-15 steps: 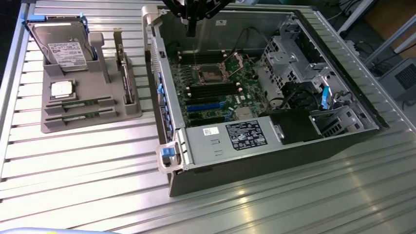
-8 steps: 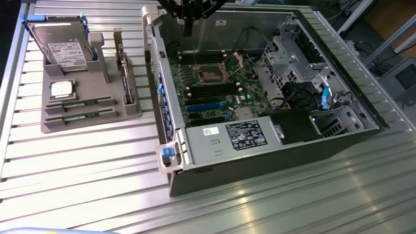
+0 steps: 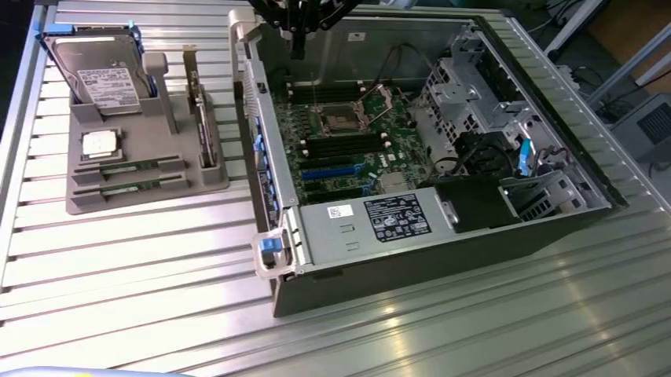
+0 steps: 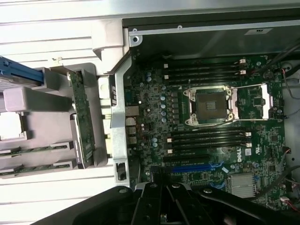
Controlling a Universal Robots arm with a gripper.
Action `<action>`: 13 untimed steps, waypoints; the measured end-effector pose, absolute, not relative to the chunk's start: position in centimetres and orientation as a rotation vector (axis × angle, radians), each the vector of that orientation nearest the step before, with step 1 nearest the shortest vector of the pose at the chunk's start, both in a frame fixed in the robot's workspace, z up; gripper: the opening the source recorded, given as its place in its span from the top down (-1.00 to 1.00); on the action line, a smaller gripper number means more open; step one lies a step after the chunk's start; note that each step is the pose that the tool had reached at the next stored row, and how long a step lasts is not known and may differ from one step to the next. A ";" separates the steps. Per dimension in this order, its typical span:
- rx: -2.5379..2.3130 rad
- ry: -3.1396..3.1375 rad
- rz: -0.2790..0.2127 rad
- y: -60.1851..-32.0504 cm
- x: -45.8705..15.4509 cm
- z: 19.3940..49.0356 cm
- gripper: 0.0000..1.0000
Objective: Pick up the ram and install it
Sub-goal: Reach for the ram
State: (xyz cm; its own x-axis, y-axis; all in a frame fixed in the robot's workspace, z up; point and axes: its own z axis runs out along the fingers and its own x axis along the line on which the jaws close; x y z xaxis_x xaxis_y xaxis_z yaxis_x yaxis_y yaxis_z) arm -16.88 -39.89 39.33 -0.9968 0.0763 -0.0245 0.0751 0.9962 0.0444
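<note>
Green, skinny ram (image 3: 128, 168) stick with small dark chips sits slotted in the grey tray (image 3: 94, 202), fingers (image 3: 298, 49) pinched together over the computer case (image 3: 419, 259).

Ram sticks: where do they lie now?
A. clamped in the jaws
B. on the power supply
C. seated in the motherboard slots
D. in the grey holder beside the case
D: the green ram sticks lie in the grey holder, on the exterior view's left of the open case.
</note>
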 end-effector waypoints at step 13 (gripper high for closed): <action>0.118 3.112 0.068 -39.9 -17.7 39.3 0.80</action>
State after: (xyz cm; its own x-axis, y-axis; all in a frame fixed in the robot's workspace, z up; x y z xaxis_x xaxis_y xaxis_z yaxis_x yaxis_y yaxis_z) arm -17.68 -39.89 39.33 -0.9968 0.0762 -0.0245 0.0751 0.9962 0.0444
